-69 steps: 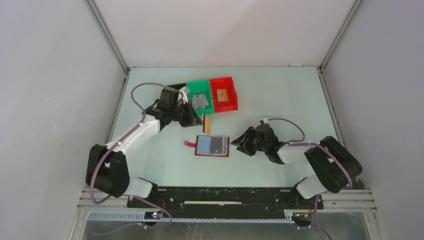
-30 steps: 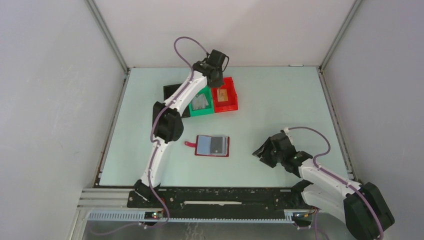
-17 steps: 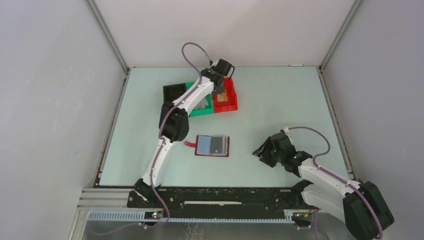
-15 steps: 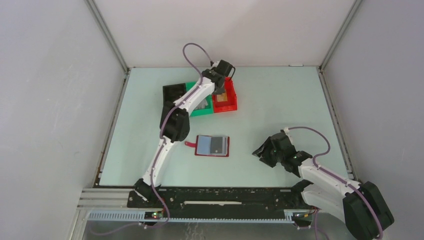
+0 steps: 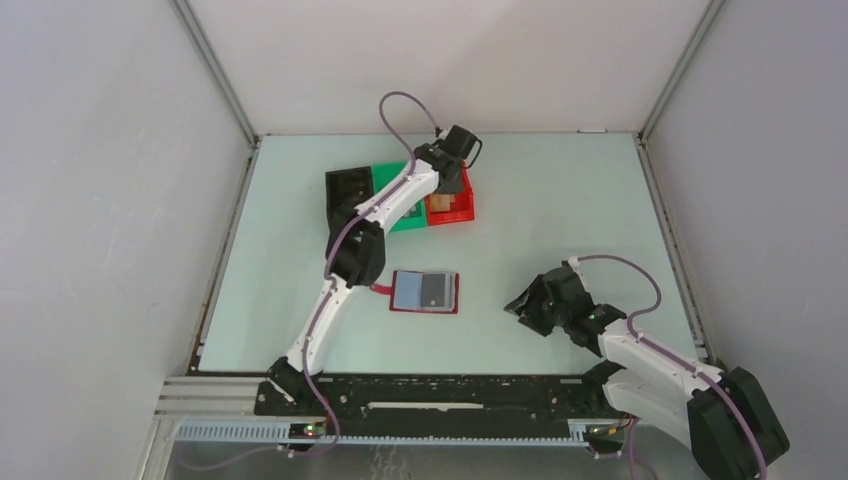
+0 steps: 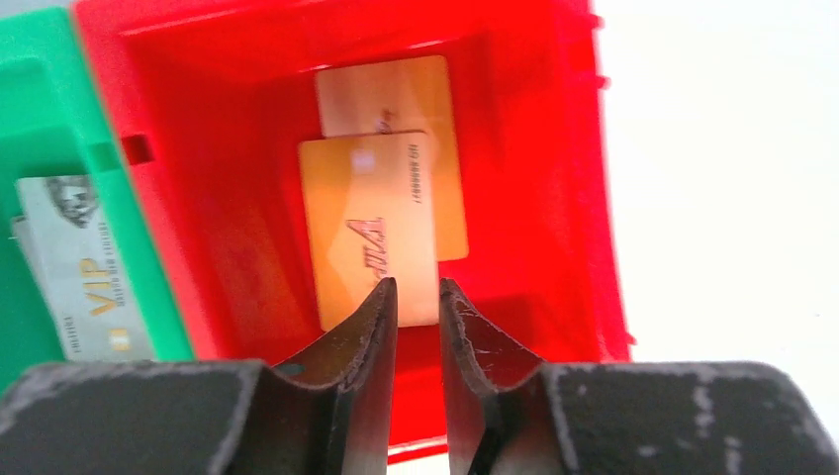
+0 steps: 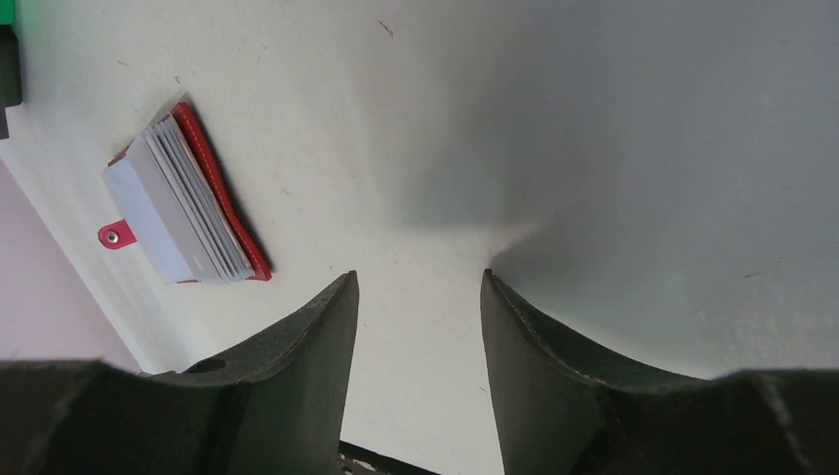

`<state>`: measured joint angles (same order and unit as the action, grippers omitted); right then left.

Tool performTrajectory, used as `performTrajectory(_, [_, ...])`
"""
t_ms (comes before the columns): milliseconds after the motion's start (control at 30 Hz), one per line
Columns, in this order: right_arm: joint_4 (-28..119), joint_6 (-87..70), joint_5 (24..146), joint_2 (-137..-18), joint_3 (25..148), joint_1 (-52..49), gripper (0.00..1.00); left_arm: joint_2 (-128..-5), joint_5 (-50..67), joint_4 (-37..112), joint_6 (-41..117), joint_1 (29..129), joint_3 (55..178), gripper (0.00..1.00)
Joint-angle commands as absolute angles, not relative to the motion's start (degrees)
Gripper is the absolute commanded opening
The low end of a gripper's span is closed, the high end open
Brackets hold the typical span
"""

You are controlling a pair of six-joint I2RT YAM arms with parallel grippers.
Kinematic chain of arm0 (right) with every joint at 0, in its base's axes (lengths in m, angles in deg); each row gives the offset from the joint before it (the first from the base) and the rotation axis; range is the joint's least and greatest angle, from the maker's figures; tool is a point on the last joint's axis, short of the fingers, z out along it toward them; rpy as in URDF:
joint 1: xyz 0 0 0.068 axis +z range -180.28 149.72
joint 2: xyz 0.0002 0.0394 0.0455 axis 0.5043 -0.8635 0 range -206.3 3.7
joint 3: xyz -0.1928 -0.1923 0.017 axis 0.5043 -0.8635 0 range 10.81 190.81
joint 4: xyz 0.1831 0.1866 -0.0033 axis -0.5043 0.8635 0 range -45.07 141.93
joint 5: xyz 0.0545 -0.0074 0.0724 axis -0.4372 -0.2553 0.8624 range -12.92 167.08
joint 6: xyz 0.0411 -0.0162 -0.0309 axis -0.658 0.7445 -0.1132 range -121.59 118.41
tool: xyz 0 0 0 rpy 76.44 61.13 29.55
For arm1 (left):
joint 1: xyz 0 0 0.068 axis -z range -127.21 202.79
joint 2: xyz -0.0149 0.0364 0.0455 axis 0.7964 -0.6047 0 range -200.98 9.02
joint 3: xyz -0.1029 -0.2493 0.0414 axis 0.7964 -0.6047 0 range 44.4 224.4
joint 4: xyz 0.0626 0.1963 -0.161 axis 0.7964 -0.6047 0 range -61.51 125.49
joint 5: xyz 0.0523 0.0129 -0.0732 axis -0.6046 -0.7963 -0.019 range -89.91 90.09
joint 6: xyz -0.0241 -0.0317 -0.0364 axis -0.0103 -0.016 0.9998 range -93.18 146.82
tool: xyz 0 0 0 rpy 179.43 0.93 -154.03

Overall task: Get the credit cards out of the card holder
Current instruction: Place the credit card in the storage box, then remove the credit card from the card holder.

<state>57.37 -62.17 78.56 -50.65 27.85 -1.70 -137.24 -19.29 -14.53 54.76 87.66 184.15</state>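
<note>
The left arm reaches to the far side of the tabletop [image 5: 560, 210], with the left hand [image 6: 418, 297] poised over the red bin [image 6: 198, 198]. Its two fingers stand slightly apart with only a narrow gap between them, and they pinch nothing. A tan card [image 6: 368, 228] lies face up inside the bin, and its near edge shows through the gap between the fingertips. It partly overlaps a second tan card [image 6: 396, 94] that lies farther back in the same bin. The green bin [image 6: 40, 119] sits touching the red bin's left side and holds a pale card marked VIP [image 6: 84, 272]. In the top view a black bin [image 5: 345, 185] stands to the left of the green one. The card holder [image 5: 425, 291] lies open and flat near the middle of the tabletop, well apart from the bins and from both hands. A light blue card [image 5: 410, 291] sits in its left half and a grey card [image 5: 436, 291] in its right half. Its little strap tab [image 5: 380, 289] sticks out from the left edge. The right hand [image 7: 419, 282] hovers low over bare tabletop to the right of the card holder. Its fingers are about half open, with nothing between them.
</note>
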Motion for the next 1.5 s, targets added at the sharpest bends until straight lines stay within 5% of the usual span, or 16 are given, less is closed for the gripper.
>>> performTrajectory(0, [59.72, -62.67, 77.56, -48.56, 27.01, -1.89, 0.58, -135.21, -14.72, -11.74, 55.17, 89.04, 187.89, 0.28])
performTrajectory(200, [59.33, -63.02, 77.08, -47.89, 26.81, -1.89, 0.58, -123.68, -9.38, -9.48, 56.11, 90.74, 178.76, 0.28])
performTrajectory(800, [43.11, -60.57, 81.21, -68.42, 44.61, 10.73, 0.56, -75.12, 3.18, 8.59, 61.24, 87.8, 106.96, 0.31])
performTrajectory(1033, [40.0, -59.08, 85.28, -78.88, 52.81, 13.6, 0.44, -72.9, 9.47, 14.52, 61.78, 84.17, 96.21, 0.33])
performTrajectory(1467, [39.52, -59.42, 86.02, -87.34, 54.98, 14.89, 0.43, -77.88, 17.05, 24.28, 64.96, 81.31, 89.74, 0.32])
